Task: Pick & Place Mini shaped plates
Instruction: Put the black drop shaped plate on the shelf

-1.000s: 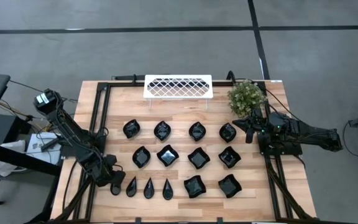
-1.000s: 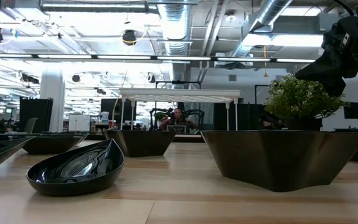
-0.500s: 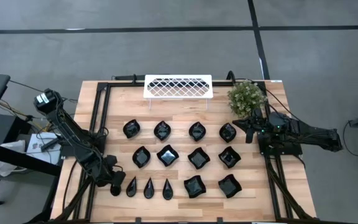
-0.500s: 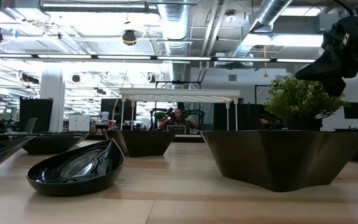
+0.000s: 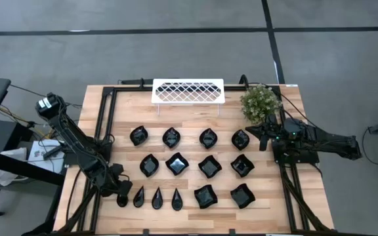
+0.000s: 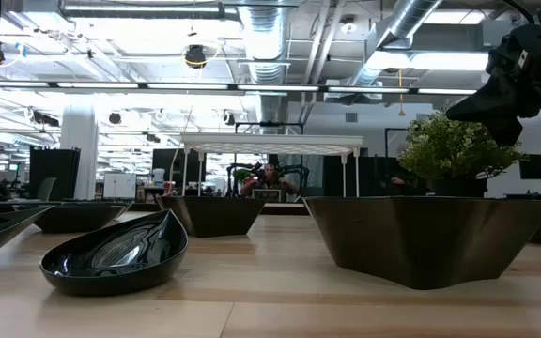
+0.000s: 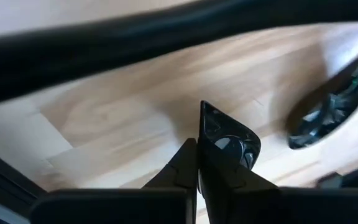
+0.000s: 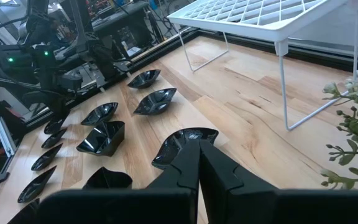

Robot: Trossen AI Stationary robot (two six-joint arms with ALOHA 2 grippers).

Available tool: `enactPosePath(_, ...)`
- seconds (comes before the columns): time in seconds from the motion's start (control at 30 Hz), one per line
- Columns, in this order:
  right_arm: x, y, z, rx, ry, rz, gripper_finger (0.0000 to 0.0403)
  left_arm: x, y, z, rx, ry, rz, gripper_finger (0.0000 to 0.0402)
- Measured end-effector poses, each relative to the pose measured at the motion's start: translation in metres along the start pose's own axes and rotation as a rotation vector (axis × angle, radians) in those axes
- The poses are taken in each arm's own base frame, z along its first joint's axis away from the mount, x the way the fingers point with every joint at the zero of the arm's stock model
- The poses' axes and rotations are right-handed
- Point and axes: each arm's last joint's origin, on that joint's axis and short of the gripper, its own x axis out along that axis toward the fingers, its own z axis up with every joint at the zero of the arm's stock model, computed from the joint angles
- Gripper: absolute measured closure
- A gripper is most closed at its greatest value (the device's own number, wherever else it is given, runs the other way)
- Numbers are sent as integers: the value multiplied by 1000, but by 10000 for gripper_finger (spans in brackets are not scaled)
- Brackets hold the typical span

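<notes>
mini shaped plates (image 5: 177,164): 13 on table (image 5: 130,108) | left pincer (image 5: 121,196) closed on a 14th, teardrop | right pincer (image 5: 262,136) closed, empty

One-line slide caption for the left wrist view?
Left gripper shut on a small teardrop plate above the wooden table; another teardrop plate lies beside.

Open-plan lab (exposed ceiling ducts (image 6: 411,23), workstations)

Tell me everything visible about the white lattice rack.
The white lattice rack stands upright on thin wire legs at the table's far edge, centred, behind the rows of black dishes. Its flat top is an open diamond mesh in a solid white rim, seemingly coated metal. Nothing rests on it or touches it; the small plant stands beside it, apart.
</notes>
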Motion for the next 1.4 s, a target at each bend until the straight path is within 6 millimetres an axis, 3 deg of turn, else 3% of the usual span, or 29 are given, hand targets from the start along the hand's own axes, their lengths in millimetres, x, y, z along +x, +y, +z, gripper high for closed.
enactPosePath(0.47,0,0,0,0,0,0,403,-12,-2,-1,1,39,-64,394)
enactPosePath(0.73,0,0,0,0,0,0,403,-30,-10,7,-39,-129,-316,394)
enactPosePath(0.93,0,0,0,0,0,0,403,-46,-27,28,-43,-296,-505,394)
enactPosePath(1.17,0,0,0,0,0,0,403,-64,-54,68,53,-478,-655,395)
enactPosePath(1.4,0,0,0,0,0,-1,403,-83,-67,107,140,-571,-697,395)
